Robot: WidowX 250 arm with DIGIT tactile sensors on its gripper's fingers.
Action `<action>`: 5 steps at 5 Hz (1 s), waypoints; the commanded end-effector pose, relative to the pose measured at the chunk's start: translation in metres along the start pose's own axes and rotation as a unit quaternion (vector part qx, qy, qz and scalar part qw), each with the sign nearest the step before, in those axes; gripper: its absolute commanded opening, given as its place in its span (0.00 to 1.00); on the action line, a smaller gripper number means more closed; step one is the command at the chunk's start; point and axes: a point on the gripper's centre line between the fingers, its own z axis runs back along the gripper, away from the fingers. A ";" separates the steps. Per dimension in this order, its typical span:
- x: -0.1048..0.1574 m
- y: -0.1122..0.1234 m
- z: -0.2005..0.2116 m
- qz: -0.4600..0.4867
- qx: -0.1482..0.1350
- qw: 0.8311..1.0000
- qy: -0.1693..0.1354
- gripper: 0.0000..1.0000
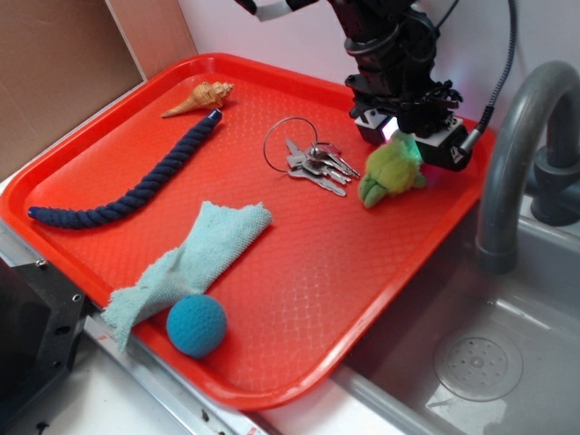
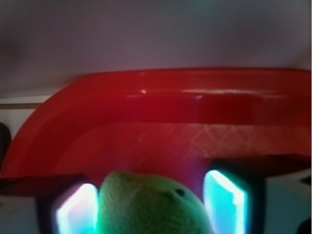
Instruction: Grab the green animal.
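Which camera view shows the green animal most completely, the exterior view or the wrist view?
The exterior view. It shows the whole green animal lying on the red tray beside the keys, under the gripper. The wrist view shows only a blurred upper part between the glowing fingers.

Even, bright room light fills the exterior view, sharp throughout, with soft glare on the red tray (image 1: 299, 362). The wrist view is dim and blurred; the tool's pads (image 2: 225, 200) glow cyan.

Kitchen-like setup: steel sink (image 1: 507, 362), grey faucet (image 1: 517, 154), red tray (image 1: 299, 299) alongside.
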 end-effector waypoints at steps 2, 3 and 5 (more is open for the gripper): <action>-0.016 0.000 0.023 0.043 0.034 0.998 -0.009 0.00; -0.021 0.006 0.077 0.133 0.062 0.988 -0.054 0.00; -0.061 -0.008 0.182 0.207 0.036 0.976 -0.057 0.00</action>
